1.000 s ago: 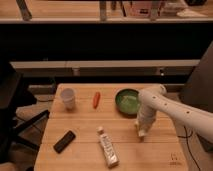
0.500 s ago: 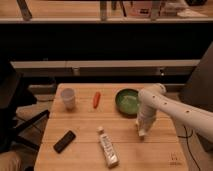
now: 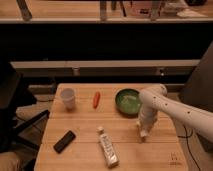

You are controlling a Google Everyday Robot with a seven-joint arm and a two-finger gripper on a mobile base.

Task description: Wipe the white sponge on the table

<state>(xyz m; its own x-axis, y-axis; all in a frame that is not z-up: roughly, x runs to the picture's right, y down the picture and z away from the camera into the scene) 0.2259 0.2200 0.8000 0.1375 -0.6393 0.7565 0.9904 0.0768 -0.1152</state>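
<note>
Gripper (image 3: 143,134) sits low over the right half of the table (image 3: 85,157), pointed straight down from a white arm (image 3: 170,107) that comes in from the right edge; whether its fingers are apart or together, cannot tell. White sponge (image 3: 144,135) shows only as a small pale, cream-tinged lump at the gripper tip, pressed against the wood; its outline blends with the gripper, so its shape and edges are hard to separate. Left to right across the tabletop: a dark chair (image 3: 12,107) stands off the left side. A black flat rectangular object (image 3: 64,141) lies tilted near the front left corner. A white cup (image 3: 68,98) stands upright near the back left. An orange carrot-like piece (image 3: 96,99) lies just right of the cup, long axis running front to back. A long white tube with printed label (image 3: 108,147) lies flat toward the front centre, cap end pointing to the back. A green bowl (image 3: 128,101) sits at the back right, partly covered by the arm's elbow. Wood is light, plank seams running lengthwise.
</note>
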